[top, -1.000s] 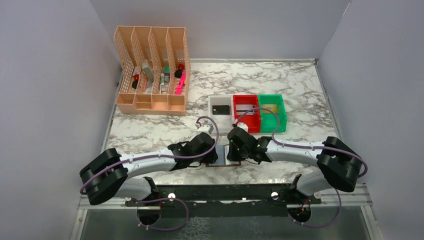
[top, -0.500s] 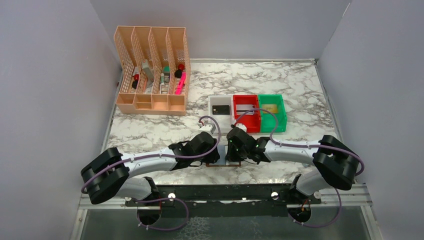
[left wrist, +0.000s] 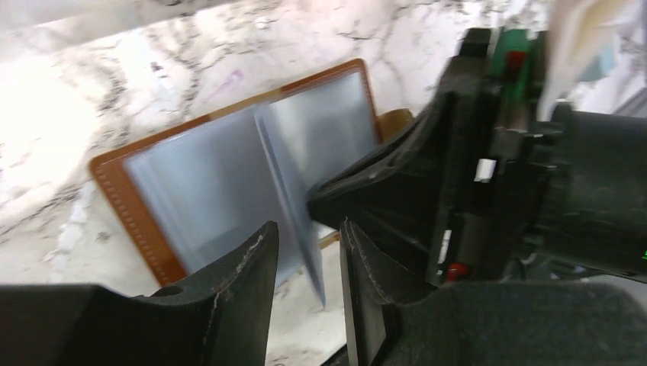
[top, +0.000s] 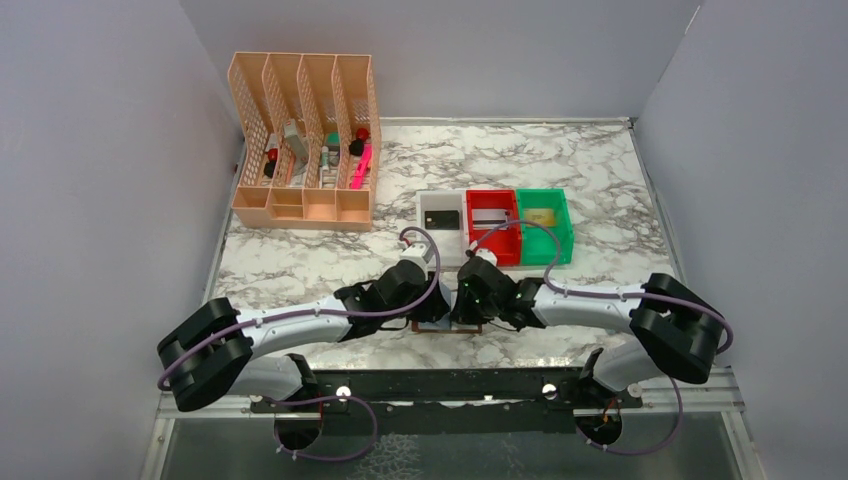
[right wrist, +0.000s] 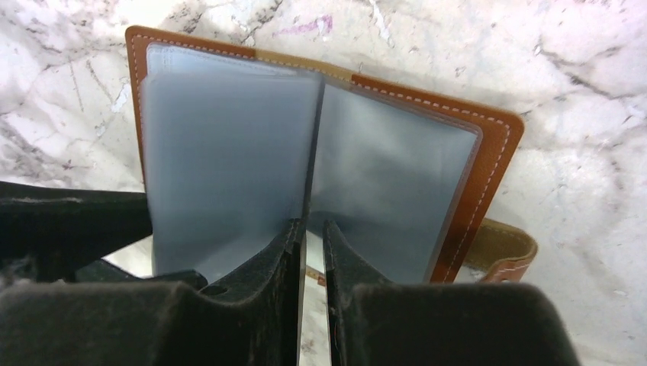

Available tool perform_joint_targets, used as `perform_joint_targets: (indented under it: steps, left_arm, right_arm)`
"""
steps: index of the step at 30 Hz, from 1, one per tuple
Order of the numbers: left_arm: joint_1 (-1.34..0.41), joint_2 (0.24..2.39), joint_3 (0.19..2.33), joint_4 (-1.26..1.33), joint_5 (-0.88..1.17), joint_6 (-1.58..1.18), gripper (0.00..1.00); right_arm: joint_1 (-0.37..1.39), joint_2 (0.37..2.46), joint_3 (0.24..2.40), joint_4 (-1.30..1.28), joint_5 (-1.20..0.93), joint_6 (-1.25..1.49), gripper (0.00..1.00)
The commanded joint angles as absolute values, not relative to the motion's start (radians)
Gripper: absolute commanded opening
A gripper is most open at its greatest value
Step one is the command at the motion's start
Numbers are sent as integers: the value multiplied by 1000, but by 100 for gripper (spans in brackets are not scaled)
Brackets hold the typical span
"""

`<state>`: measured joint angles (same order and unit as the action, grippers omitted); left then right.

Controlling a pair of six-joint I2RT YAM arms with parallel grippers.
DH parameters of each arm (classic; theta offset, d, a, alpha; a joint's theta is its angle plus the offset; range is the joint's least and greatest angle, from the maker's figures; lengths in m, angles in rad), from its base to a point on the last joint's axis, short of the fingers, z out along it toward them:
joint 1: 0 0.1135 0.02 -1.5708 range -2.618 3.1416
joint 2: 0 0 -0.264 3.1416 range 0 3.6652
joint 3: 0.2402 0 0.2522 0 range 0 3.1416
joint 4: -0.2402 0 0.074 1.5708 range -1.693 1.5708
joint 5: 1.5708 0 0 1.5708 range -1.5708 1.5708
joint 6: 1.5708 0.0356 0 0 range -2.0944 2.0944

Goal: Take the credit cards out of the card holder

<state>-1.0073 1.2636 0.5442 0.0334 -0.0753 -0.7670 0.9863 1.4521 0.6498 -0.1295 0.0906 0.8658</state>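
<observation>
Brown stitched leather frames the small bifold card holder point(right wrist: 320, 152), which lies open and flat on the veined marble counter point(top: 600, 190), close to its near edge and midway along. Its frosted blue-grey plastic pockets look smooth, and one leaf point(left wrist: 288, 191) stands upright at the spine. The right gripper point(right wrist: 313, 225) appears pinched on that leaf, fingers almost together. The left gripper point(left wrist: 309, 229) straddles the leaf's edge, fingers apart. The left arm point(top: 300, 322) and right arm point(top: 590, 298) lie low, converging.

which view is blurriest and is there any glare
Left wrist: the card holder is smeared with blur, and the marble table at left is blown out white. Right wrist: the pale sleeves look soft, the leather stitching crisp. Top external: sharp, evenly lit.
</observation>
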Motion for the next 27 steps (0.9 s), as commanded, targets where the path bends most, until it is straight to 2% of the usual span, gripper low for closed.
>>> perform_joint_targets:
  steps: [1,13,27]
  left_arm:
    - [-1012,1250,552,150,11,-782,38]
    - [-1012,1321,558,192,65,-784,38]
    - [-1013,1434,642,198,159,-736,39]
  right_arm:
    - [986,1415,609,-69,75,904,20]
    - [983,1368,602,-131,152,959,20]
    - [983,1093,609,-335,457,984,29]
